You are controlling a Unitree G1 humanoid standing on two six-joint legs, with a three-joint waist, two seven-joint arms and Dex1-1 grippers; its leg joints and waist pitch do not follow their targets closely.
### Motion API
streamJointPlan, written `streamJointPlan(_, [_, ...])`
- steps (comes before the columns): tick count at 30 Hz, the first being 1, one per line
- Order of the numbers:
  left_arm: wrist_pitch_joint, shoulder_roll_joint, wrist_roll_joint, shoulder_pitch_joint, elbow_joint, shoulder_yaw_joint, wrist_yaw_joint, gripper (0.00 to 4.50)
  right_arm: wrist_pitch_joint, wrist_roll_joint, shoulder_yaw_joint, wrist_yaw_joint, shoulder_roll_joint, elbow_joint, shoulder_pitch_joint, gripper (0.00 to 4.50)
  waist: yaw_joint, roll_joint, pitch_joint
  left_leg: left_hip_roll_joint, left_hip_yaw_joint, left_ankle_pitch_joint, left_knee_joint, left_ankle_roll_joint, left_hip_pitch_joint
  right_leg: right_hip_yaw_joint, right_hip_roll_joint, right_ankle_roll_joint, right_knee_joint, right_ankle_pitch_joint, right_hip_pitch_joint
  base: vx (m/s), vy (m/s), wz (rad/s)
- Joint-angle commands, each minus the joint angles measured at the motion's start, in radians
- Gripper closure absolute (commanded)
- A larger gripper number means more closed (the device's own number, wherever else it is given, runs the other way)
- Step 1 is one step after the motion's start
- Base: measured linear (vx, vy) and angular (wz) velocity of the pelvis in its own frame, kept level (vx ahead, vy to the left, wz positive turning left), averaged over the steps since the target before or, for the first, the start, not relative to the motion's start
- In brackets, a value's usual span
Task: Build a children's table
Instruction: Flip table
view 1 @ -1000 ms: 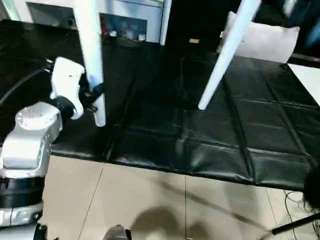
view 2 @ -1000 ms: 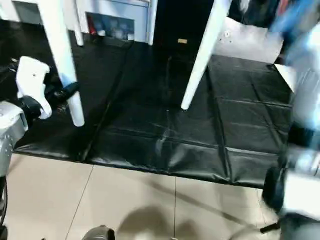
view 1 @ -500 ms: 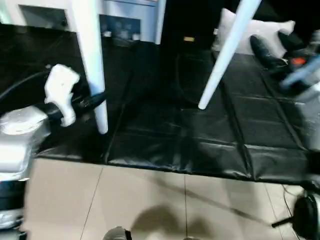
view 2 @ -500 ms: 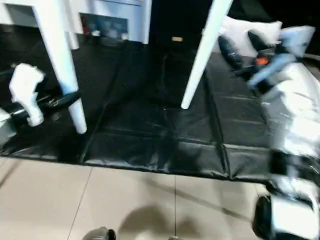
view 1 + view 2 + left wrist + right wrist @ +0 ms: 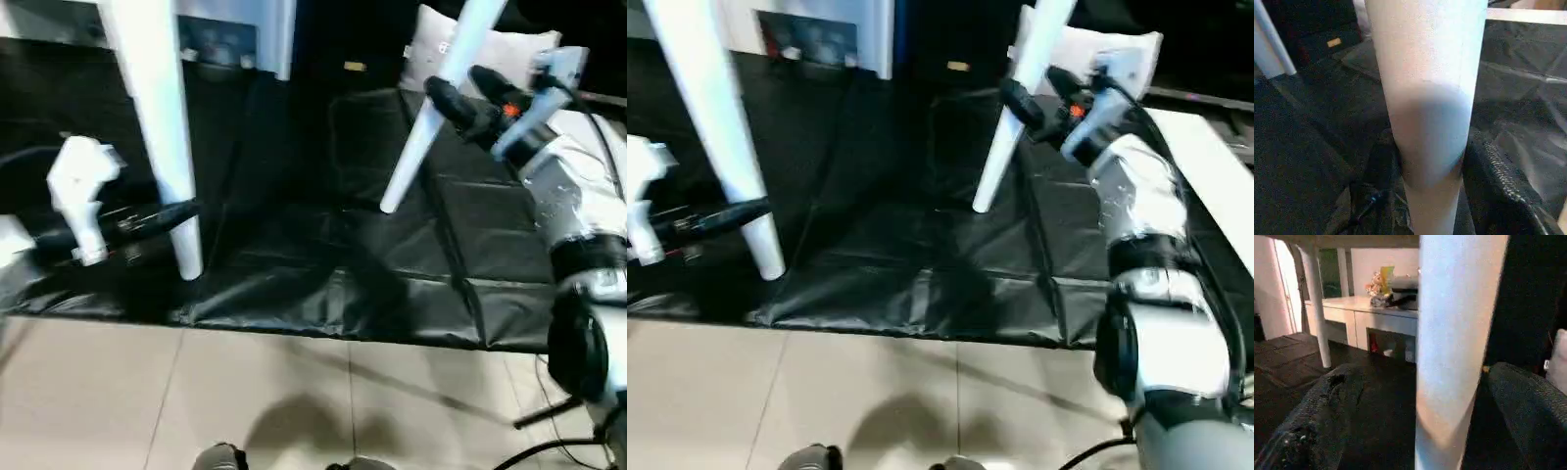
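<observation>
Standing on a black floor mat (image 5: 323, 274), the children's table (image 5: 147, 117) showed two white legs rising past the upper edge. The left gripper (image 5: 181, 211) had its black fingers (image 5: 1498, 171) closed partway around the lower part of the near left leg (image 5: 162, 147), touching both sides. The right gripper (image 5: 446, 93) reached the tilted far leg (image 5: 431, 117); its fingers (image 5: 1327, 406) stood wide apart on either side of that leg, not pressing it. Behind lay a white cushion (image 5: 509, 54) and a white cabinet (image 5: 220, 34).
</observation>
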Motion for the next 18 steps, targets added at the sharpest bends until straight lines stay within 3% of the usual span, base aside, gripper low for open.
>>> streamJointPlan(1, [0.024,0.020,0.020,0.034,-0.015,-0.035,-0.038,2.91,-0.026,-0.004,-0.012,0.020,-0.014,0.030,-0.024,0.00,0.003,0.015,-0.064,0.064,-0.025,-0.082,-0.065,0.043,0.046,0.055,-0.089,-0.272,-0.058,0.014,0.036,0.000,0.000,0.00])
streamJointPlan(5, [0.043,0.045,-0.009,0.055,-0.028,-0.024,-0.054,2.91,-0.069,-0.040,0.002,0.006,-0.024,0.118,-0.073,0.00,0.003,0.018,-0.060,0.065,-0.024,-0.084,-0.066,0.038,0.047,0.057,-0.086,-0.277,-0.056,0.023,0.034,0.000,0.000,0.00])
streamJointPlan(9, [0.042,0.054,-0.010,0.057,-0.025,-0.021,-0.053,2.91,-0.051,-0.019,-0.012,0.077,-0.024,0.142,-0.095,0.00,0.003,0.019,-0.057,0.066,-0.023,-0.101,-0.066,0.038,0.046,0.058,-0.085,-0.282,-0.057,0.019,0.035,0.000,0.000,0.00])
streamJointPlan(13, [0.038,0.044,0.011,0.041,-0.006,-0.018,-0.011,2.91,0.028,-0.007,0.032,0.391,-0.021,0.128,-0.080,0.00,0.008,0.017,-0.058,0.068,-0.020,-0.099,-0.063,0.053,0.042,0.057,-0.081,-0.288,-0.054,0.041,0.041,0.000,0.000,0.00])
streamJointPlan(18, [0.021,0.018,0.060,0.009,0.054,-0.011,0.111,2.91,0.073,0.014,0.050,0.597,-0.058,0.074,-0.034,0.00,0.020,0.015,-0.053,0.070,-0.019,-0.149,-0.064,0.044,0.048,0.059,-0.085,-0.285,-0.066,-0.059,0.032,0.000,0.000,0.00])
